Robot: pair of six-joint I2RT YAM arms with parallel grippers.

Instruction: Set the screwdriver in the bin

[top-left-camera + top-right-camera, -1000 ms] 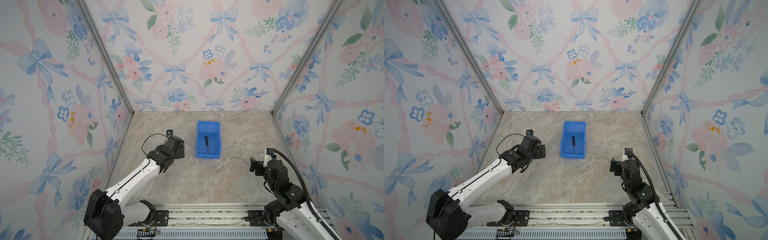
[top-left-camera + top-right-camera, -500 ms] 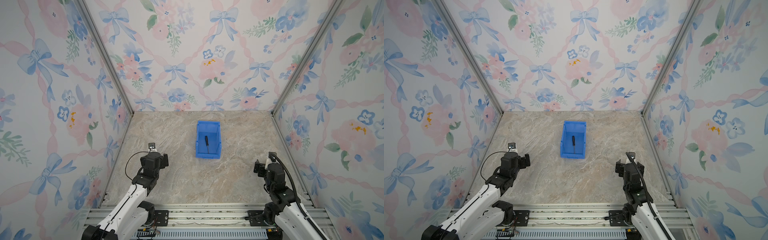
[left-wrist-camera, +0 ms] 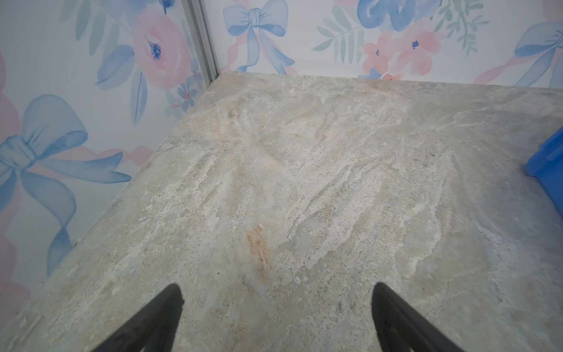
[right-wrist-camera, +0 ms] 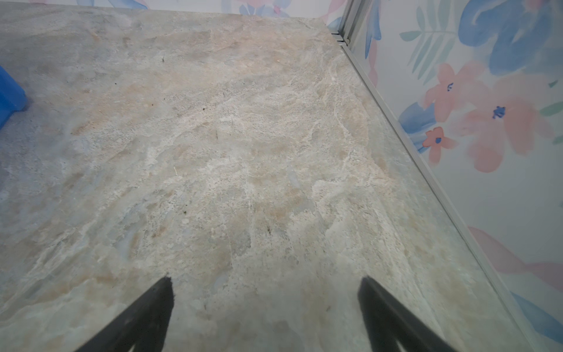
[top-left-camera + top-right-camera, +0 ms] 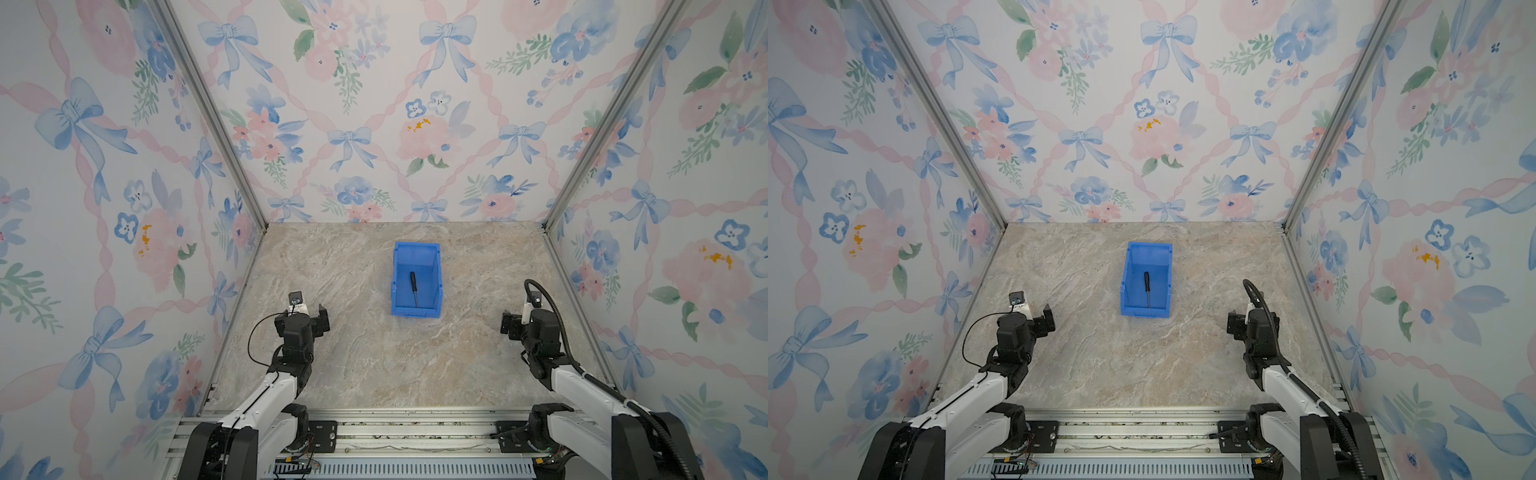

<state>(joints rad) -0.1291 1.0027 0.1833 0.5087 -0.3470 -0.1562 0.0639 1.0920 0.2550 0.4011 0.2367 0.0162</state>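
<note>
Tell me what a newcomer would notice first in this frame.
The bright blue bin stands alone at centre in both top views, with the black-handled screwdriver lying inside on its floor. The floral bow wallpaper covers all three walls. The left gripper and right gripper sit open and empty at the front, apart from the bin.

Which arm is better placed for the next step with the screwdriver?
Neither is needed: the screwdriver already lies in the bin. Both open and empty, the right gripper looks slightly nearer it than the left gripper.

Left tool [image 3: 276, 285], right tool [image 4: 266, 278]: jaws spread.
</note>
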